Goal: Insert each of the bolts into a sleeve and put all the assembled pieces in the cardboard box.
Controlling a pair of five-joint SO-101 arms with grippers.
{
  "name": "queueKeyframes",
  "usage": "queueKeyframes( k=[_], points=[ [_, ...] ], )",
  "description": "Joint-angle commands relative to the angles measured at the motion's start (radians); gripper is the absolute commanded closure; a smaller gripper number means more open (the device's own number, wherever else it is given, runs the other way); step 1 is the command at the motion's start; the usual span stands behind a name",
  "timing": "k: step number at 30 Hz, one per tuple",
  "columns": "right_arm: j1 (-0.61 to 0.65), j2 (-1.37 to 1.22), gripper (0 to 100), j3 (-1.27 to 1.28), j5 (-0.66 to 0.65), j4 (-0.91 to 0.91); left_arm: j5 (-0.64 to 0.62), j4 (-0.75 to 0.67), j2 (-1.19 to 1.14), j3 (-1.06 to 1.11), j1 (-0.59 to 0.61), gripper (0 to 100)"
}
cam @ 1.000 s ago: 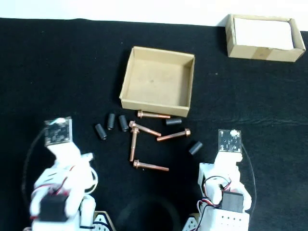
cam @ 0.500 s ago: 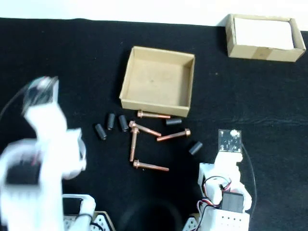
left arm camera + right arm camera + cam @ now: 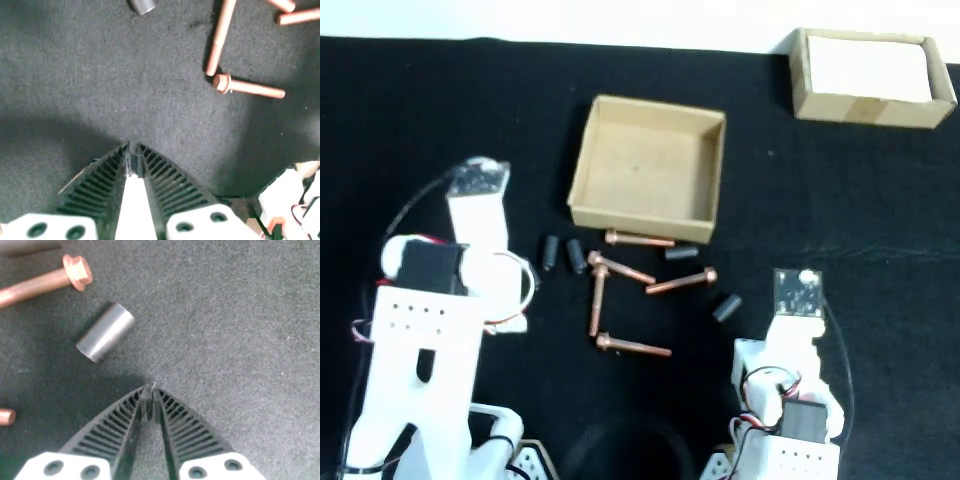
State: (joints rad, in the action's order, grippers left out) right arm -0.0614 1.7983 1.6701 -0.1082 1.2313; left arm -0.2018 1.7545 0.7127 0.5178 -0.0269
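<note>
Five copper bolts (image 3: 633, 345) lie scattered in front of the open cardboard box (image 3: 588, 150). Black sleeves (image 3: 576, 256) lie beside them, one (image 3: 726, 307) close to the right arm (image 3: 795, 300). My left gripper (image 3: 131, 150) is shut with nothing in it and hovers over bare mat, short of two bolts (image 3: 248, 87) and a sleeve (image 3: 142, 5). My right gripper (image 3: 149, 390) is also shut with nothing in it; its tip sits just short of a sleeve (image 3: 106, 332), beside a bolt (image 3: 45, 282). The left arm (image 3: 450, 280) stands left of the sleeves and covers one of them.
A second cardboard box (image 3: 800, 85) with a white sheet inside stands at the back right. The black mat (image 3: 860, 220) covers the table. The arm bases sit at the front edge.
The left arm has lifted and swung forward and right, toward the sleeves, and now covers the leftmost one. The right arm and all the parts have stayed put.
</note>
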Motion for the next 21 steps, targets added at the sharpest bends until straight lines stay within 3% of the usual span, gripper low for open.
queueKeyframes(
  k=[1, 7, 12, 17, 21],
  points=[
    [0.012, 0.005, 99.1, 0.133, -0.006, 0.002, -0.003, 0.005, -0.001, 0.001, -0.016, 98],
    [0.305, 0.005, 99.0, 0.133, 0.002, -0.051, -0.005, 0.005, -0.001, 0.001, -0.015, 98],
    [0.275, 0.005, 99.0, 0.038, 0.002, -0.091, -0.003, 0.005, -0.004, -0.002, 0.035, 98],
    [0.266, -0.041, 99.0, -0.381, 0.003, 0.008, -0.003, 0.005, -0.005, -0.005, 0.081, 98],
    [0.252, -0.312, 99.0, -0.684, 0.005, 0.153, -0.006, -0.002, -0.007, -0.007, 0.076, 98]
  ],
)
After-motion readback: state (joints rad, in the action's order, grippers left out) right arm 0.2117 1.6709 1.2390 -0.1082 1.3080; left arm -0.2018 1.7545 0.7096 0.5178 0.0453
